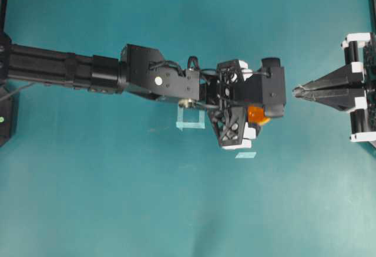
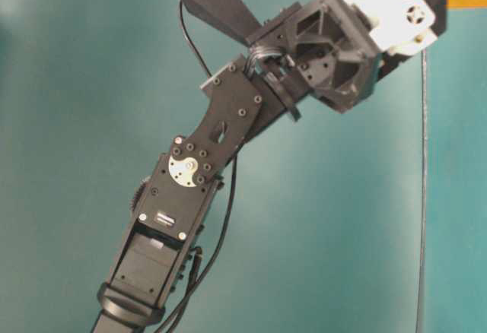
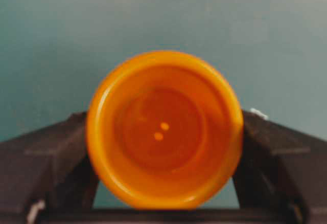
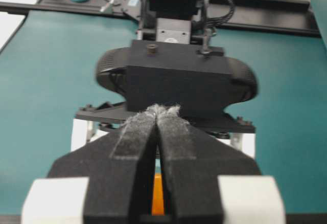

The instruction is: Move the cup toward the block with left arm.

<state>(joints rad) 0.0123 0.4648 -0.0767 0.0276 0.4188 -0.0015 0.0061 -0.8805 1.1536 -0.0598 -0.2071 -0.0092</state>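
Observation:
The orange cup (image 3: 163,132) sits between the dark fingers (image 3: 48,155) of my left gripper (image 3: 163,137), its open mouth facing the wrist camera. Both fingers press its sides. From overhead, the cup (image 1: 256,114) shows as an orange patch under the left gripper (image 1: 261,118), which points down near mid-table. My right gripper (image 1: 295,91) is shut and empty, with its tips (image 4: 157,112) together, just right of the left wrist. A thin orange sliver (image 4: 158,196) shows through the gap behind its fingers. I cannot tell what it is. The block does not show clearly in any view.
A pale tape square outline (image 1: 191,118) lies under the left forearm, and a short tape strip (image 1: 245,155) lies just in front of the left gripper. The left arm (image 1: 88,69) stretches in from the left edge. The teal table (image 1: 176,210) surrounds it.

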